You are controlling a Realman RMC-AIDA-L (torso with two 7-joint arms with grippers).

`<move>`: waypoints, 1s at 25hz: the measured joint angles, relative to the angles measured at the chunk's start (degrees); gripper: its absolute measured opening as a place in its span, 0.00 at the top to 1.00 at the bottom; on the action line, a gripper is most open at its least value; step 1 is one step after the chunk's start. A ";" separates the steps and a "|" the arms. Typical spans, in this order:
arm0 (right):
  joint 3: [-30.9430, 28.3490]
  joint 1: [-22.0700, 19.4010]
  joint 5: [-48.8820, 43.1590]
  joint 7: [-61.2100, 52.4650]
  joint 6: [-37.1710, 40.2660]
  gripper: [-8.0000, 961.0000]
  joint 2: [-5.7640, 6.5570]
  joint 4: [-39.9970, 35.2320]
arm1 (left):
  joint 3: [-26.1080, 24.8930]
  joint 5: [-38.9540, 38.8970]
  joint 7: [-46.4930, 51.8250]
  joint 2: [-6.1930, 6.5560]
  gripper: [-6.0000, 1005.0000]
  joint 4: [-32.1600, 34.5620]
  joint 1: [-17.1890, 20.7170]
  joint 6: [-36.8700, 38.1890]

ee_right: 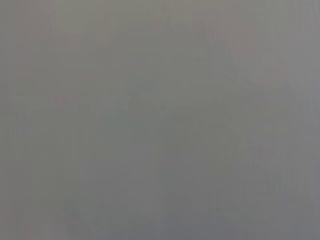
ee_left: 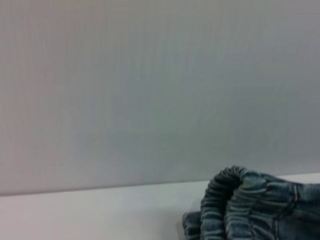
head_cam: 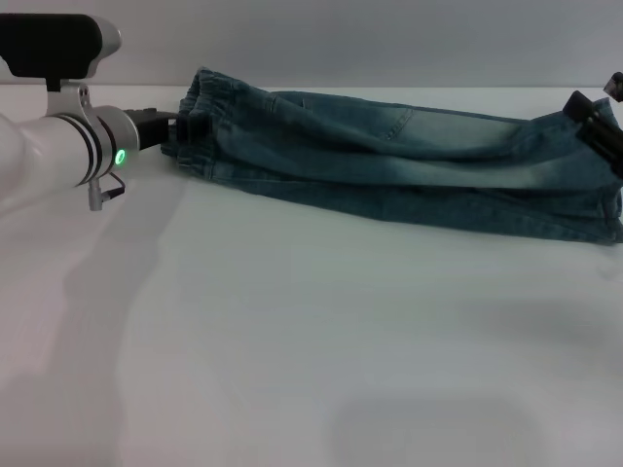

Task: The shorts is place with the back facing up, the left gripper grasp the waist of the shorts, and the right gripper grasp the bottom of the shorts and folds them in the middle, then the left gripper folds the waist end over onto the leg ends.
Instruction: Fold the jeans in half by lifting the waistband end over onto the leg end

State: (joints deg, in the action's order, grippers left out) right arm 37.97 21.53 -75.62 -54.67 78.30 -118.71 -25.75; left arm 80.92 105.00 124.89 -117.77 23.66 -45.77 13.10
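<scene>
Shorts between both pincers

Right gripper: at 3 o'clock in head view, cut by the frame edge; arm out of frame; finger state indeterminable.
Left gripper: open, fingertips over the waist.
Shorts: leg ends run off at 3 o'clock.
Right wrist view: featureless grey.

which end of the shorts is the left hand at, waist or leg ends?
The waist: the puckered elastic band at the narrower end, right at the left hand. The leg ends lie at the far side of the shorts, by the right hand.
</scene>
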 joint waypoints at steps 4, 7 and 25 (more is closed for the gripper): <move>0.00 0.18 0.03 0.00 0.04 0.32 0.04 0.00 | 0.22 0.02 0.00 -0.07 0.20 -0.63 -0.21 0.00; 0.00 0.29 0.04 0.00 -0.10 0.32 0.06 0.00 | 0.39 0.04 0.04 -0.20 0.20 -0.76 -0.20 0.60; -0.29 -0.05 0.05 0.00 -0.26 0.32 0.06 0.00 | 0.74 -0.21 -0.15 -0.78 0.22 -0.11 -1.78 4.09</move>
State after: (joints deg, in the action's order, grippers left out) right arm 37.68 21.48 -75.58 -54.67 78.04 -118.65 -25.75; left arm 81.66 104.79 124.74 -118.55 23.55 -47.55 17.19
